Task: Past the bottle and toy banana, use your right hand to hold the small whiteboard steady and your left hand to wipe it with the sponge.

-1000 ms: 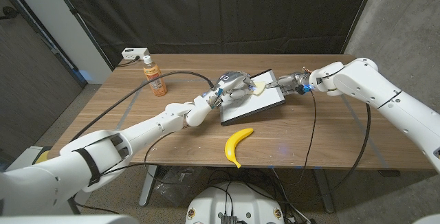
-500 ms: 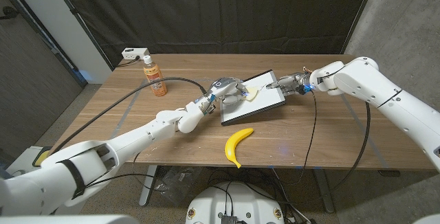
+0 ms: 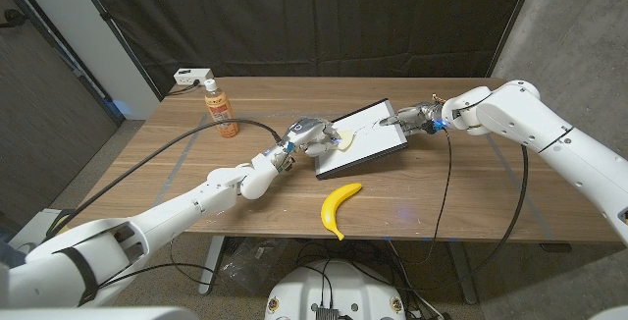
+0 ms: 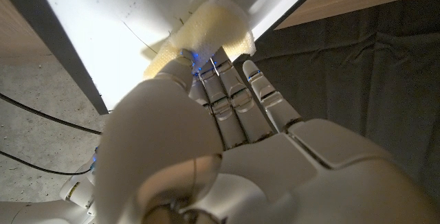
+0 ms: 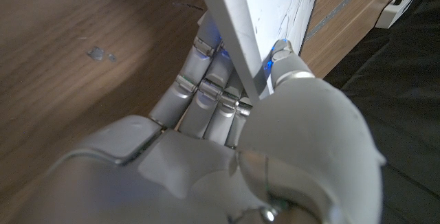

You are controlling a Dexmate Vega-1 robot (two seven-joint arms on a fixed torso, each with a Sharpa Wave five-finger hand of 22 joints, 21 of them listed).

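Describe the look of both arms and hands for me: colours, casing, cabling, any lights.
Both arms wear glossy white rounded shells. The left arm has black bands near the shoulder, and a black cable runs along the table beside it. The left hand is silver-grey in the head view, and white with segmented fingers in its wrist view. The right hand is metallic grey with a blue light at its wrist; a thin black cable hangs below.

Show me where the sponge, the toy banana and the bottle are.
sponge [image 3: 347, 139], head view, its yellow body.
toy banana [image 3: 339, 206], head view, mid-curve.
bottle [image 3: 221, 111], head view, its orange body.
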